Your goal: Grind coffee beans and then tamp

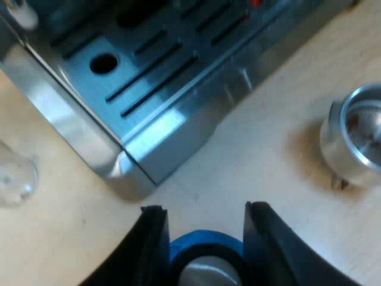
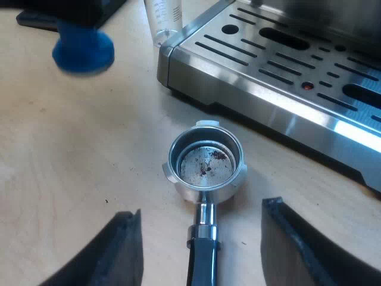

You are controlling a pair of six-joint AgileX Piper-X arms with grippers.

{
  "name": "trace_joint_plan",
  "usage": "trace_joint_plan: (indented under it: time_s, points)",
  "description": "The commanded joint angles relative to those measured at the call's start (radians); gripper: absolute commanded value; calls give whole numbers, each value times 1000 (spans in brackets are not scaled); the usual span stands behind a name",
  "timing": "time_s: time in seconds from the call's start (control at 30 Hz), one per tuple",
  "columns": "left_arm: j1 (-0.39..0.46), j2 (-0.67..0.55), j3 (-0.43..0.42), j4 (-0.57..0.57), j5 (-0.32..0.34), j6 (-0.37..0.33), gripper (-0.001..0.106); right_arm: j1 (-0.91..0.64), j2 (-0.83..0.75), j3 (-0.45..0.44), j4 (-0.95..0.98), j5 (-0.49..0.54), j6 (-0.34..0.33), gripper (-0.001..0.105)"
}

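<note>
While left pincer (image 1: 205,210) clamps round blue tamper (image 1: 205,255) — right pincer (image 2: 201,213) gapes over shiny metal holder (image 2: 205,162).

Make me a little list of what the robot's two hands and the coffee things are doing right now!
metal holder: lying on the table beside the machine's drip tray, basket up, nearly empty, a few coffee specks inside
right gripper: jaws wide open, one each side of the holder's dark handle, not touching it
left gripper: jaws closed on the blue tamper
measuring glass: upright at the tray's corner
espresso machine: slotted metal drip tray facing the holder
</note>
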Motion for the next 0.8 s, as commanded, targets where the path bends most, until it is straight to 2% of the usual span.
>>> trace_joint_plan:
  time_s: [0.03,0.53,0.8]
  points:
    - [0,-6,30,-46,9,-12,1,-7,-4,-3,-8,-8,-17,47]
    - [0,-9,201,-280,9,-12,1,-7,-4,-3,-8,-8,-17,47]
    - [0,57,218,-357,9,-12,1,-7,-4,-3,-8,-8,-17,47]
